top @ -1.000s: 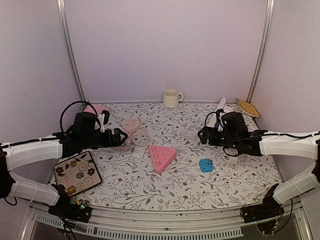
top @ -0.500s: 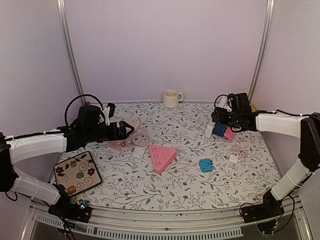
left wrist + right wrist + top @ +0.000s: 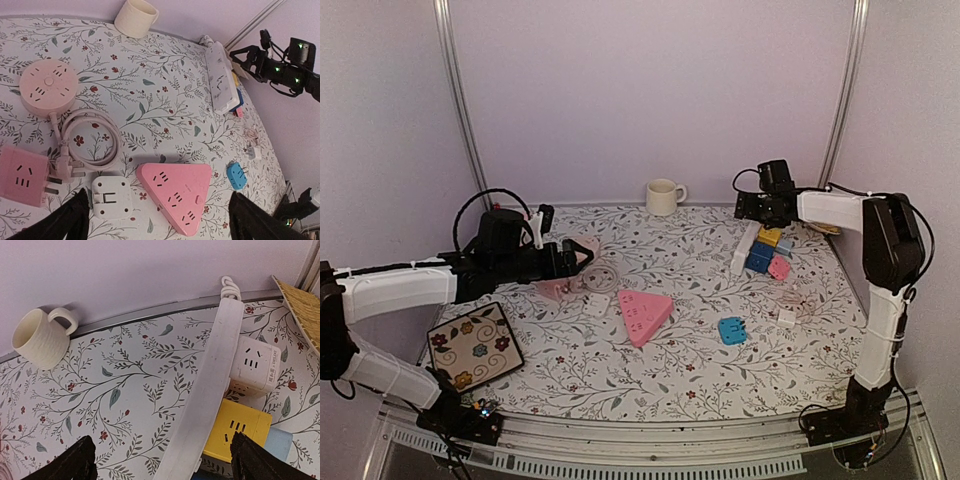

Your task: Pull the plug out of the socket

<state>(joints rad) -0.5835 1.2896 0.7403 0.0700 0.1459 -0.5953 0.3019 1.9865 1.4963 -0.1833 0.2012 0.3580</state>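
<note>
Plug (image 3: 64, 171) — pale pink, cord (image 3: 116, 142) coiled — abuts the pink socket (image 3: 20, 175).

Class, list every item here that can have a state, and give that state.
left hand, open, holding nothing
right hand, open, holding nothing
plug, out of the pink square socket
cord, coiled
pink triangle socket, nothing plugged in
mug, upright
</note>
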